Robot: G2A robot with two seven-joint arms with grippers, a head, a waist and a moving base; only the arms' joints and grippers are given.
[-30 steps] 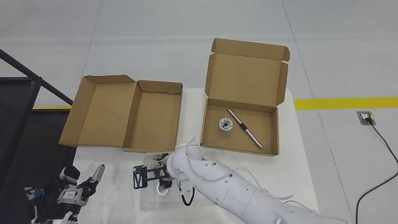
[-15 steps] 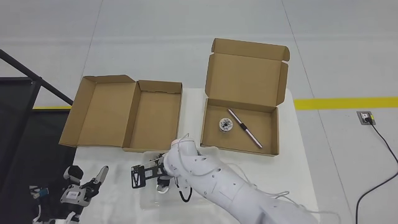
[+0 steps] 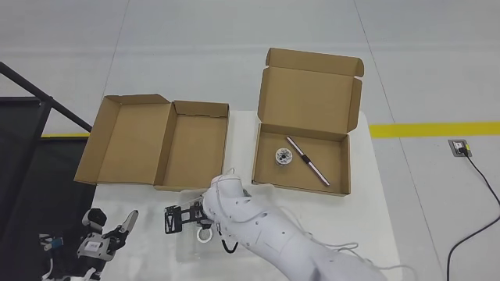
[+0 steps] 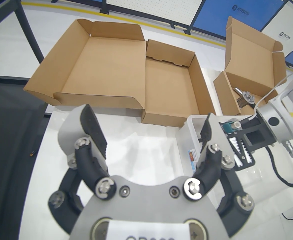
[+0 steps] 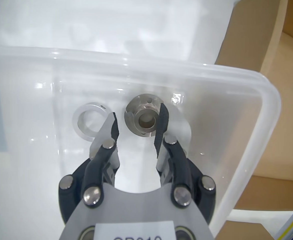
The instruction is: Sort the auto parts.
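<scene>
In the right wrist view my right gripper (image 5: 138, 121) is open inside a clear plastic bin (image 5: 266, 93). Its fingers straddle a flanged metal bushing (image 5: 142, 119) lying on the bin floor, and a gap remains on one side. A plain metal ring (image 5: 87, 122) lies just outside one finger. From the top, the right gripper (image 3: 195, 222) sits at the table's front over the bin, with the ring (image 3: 205, 235) beside it. My left gripper (image 4: 147, 118) hangs open and empty over the table's front left corner (image 3: 109, 232).
Two open cardboard boxes stand behind the bin. The left box (image 3: 195, 152) holds nothing. The right box (image 3: 344, 164) holds a round part (image 3: 283, 155) and a thin rod (image 3: 306, 160). Bare white table (image 4: 136, 151) lies between the left gripper and the bin.
The right arm has shifted slightly left over the bin. The left gripper has drifted a little to the right. Both grippers stay open.
</scene>
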